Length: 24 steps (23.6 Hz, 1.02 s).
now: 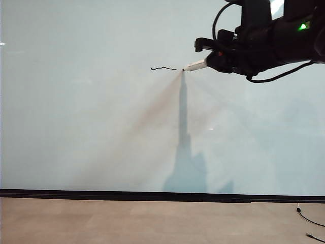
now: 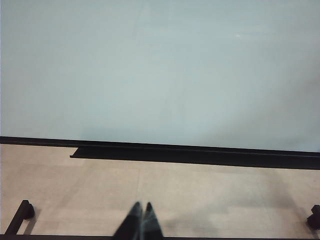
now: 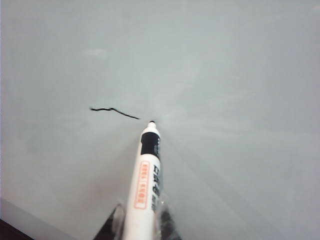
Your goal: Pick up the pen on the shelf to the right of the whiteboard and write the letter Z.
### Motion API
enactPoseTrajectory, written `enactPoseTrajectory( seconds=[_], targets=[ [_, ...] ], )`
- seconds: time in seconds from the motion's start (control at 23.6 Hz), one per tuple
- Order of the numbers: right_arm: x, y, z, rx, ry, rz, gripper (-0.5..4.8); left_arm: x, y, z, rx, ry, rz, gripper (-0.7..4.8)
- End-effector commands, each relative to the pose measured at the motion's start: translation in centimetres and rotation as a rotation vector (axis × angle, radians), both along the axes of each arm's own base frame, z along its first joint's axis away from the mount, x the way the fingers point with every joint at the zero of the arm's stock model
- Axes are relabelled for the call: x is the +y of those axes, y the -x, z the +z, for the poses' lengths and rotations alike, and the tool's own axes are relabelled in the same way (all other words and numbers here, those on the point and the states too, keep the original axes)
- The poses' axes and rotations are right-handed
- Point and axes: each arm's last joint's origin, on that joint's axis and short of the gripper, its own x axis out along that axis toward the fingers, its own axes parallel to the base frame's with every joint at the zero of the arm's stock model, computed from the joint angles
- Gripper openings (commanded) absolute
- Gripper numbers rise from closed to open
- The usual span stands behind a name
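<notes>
Exterior view: right gripper (image 1: 216, 60), clamped on the pen (image 1: 195, 65), holds its tip at or just off the whiteboard (image 1: 91, 132), beside the end of a wobbly top stroke of the letter Z (image 1: 163, 68).

Left wrist view: left gripper (image 2: 140, 222) closed, empty, low over the floor (image 2: 200, 195).

Right wrist view: pen (image 3: 144, 185) tip sits just beyond the stroke (image 3: 114, 111). Judgement: diagonal next; keep steady contact and even pressure.

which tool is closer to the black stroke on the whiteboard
Right. The right tool holds the pen, its tip just beside the black stroke on the whiteboard. The left tool is shut, low over the floor, well short of the board.
</notes>
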Motion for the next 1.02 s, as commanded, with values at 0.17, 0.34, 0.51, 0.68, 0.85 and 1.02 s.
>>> enactPoseTrajectory(
  seconds=[0.17,0.34,0.51,0.68,0.85,1.02],
  targets=[
    [-0.4,0.1,0.3,-0.022,-0.009,-0.009,-0.06,0.0,0.0,0.2,-0.012,-0.004,-0.001,-0.05],
    [-0.3,0.2,0.4,-0.026,-0.007,0.021,-0.06,0.0,0.0,0.2,-0.013,-0.004,-0.001,-0.04],
    [1.1,0.9,0.0,-0.032,0.087,0.140,-0.06,0.0,0.0,0.2,-0.013,-0.004,-0.001,-0.04],
    [1.9,0.6,-0.3,0.017,0.212,0.181,-0.06,0.0,0.0,0.2,-0.012,-0.004,-0.001,-0.04],
    [2.8,-0.6,0.8,0.034,0.387,0.218,-0.06,0.0,0.0,0.2,-0.012,-0.004,-0.001,-0.04],
    [3.2,-1.1,1.5,0.049,0.446,0.229,-0.06,0.0,0.0,0.2,-0.013,-0.004,-0.001,-0.04]
  ],
)
